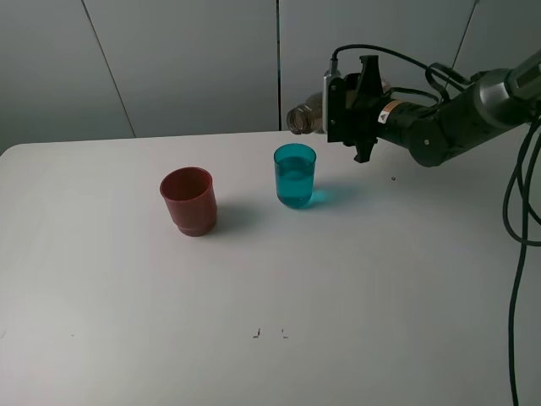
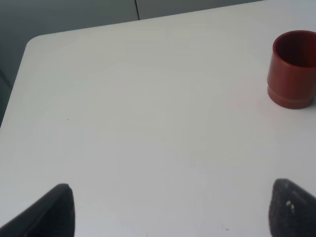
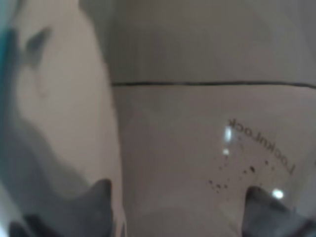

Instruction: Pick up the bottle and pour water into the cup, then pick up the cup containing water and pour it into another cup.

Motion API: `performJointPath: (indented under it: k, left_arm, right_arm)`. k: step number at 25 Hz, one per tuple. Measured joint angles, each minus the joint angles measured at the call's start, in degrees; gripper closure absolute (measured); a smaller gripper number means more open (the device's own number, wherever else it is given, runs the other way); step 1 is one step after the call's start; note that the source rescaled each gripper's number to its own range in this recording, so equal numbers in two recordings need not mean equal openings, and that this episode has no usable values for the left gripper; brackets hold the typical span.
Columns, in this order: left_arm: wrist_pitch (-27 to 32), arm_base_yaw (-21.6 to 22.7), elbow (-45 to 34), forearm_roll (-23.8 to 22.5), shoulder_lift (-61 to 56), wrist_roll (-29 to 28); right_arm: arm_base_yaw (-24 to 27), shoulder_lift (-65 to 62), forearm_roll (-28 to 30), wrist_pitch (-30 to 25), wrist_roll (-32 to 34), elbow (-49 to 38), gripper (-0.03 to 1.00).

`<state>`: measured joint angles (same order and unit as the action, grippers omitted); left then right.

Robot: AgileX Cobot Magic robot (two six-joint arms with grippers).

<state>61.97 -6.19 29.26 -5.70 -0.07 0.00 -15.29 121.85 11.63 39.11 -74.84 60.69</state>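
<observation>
The smoky translucent bottle (image 1: pixel 306 117) lies tipped on its side in the air, its mouth pointing left just above and behind the teal-blue cup (image 1: pixel 295 176). My right gripper (image 1: pixel 359 110) is shut on the bottle's body. In the right wrist view the bottle (image 3: pixel 197 148) fills the picture between the dark fingertips (image 3: pixel 98 200), and a teal strip of the cup (image 3: pixel 5 59) shows at the edge. The cup holds water. The dark red cup (image 1: pixel 188 200) stands upright to its left, also seen as the red cup (image 2: pixel 294 69). My left gripper (image 2: pixel 170 212) hovers open over bare table.
The white table (image 1: pixel 270 288) ends at a grey panelled wall behind. Black cables (image 1: pixel 520 211) hang down at the far right. Small dark marks (image 1: pixel 258 333) sit near the front. The table's rounded corner (image 2: pixel 34 42) shows in the left wrist view.
</observation>
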Motion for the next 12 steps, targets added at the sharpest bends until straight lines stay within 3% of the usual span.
performJointPath:
  k: [12]
  left_arm:
    - [0.0, 0.0, 0.0, 0.0, 0.0, 0.0]
  right_arm:
    - [0.1, -4.8, 0.8, 0.0, 33.0, -1.3, 0.97]
